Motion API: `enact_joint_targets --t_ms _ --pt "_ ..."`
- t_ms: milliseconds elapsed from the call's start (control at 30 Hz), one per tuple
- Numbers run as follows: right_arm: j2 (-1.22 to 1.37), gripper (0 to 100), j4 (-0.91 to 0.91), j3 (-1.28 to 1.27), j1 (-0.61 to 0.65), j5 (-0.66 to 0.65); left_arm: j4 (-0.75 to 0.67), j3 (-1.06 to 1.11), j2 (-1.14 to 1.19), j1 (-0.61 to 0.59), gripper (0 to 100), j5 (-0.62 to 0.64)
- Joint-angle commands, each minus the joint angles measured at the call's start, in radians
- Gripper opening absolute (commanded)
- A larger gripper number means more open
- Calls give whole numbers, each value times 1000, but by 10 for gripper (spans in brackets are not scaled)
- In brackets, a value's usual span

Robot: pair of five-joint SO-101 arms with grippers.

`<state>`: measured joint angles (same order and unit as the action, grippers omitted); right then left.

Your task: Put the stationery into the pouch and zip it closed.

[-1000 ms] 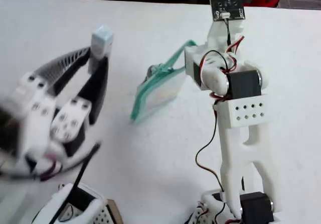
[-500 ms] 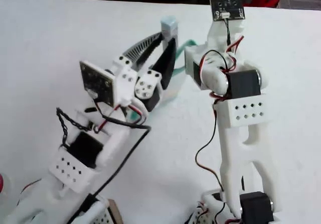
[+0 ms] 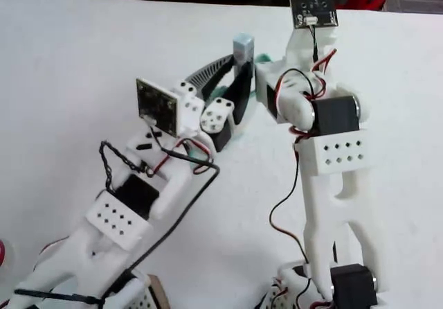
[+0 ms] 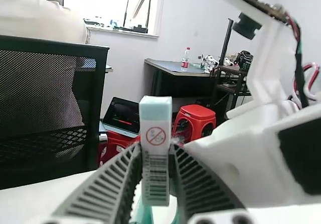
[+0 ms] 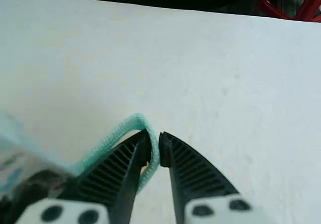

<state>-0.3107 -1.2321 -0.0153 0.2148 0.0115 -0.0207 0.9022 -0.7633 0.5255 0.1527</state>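
Observation:
My left gripper point(image 3: 238, 64) is shut on a small pale blue and white box point(image 3: 243, 47) that stands upright between its fingertips. In the left wrist view the box point(image 4: 155, 169) sits clamped between the ribbed fingers point(image 4: 118, 184). It hangs over the green pouch point(image 3: 261, 59), most of which is hidden under that gripper. My right gripper point(image 5: 154, 146) is shut on the pouch's green edge point(image 5: 118, 137) and holds it up off the white table. The box and the held edge are close together.
The right arm's white body point(image 3: 336, 156) stands just right of the pouch. Cables point(image 3: 187, 160) trail from the left arm. A wooden block point(image 3: 156, 292) lies at the near edge. White table point(image 3: 83, 53) stretches to the far left.
The left arm has swung from the left of the table to the right with the box, ending over the pouch beside the right gripper. The right arm has kept still.

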Motion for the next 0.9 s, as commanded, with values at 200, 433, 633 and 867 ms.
enact_joint_targets --t_ms 200,433,633,867 --pt "13 19 7 -5 -35 -3 71 2 -1 64 24 5" --pt "13 19 7 -6 -28 -3 187 -11 -160 119 24 -60" --pt "13 19 7 -8 -27 -3 189 -9 -131 111 24 -48" --pt "8 19 5 -8 -33 -3 166 -18 -104 110 24 -54"
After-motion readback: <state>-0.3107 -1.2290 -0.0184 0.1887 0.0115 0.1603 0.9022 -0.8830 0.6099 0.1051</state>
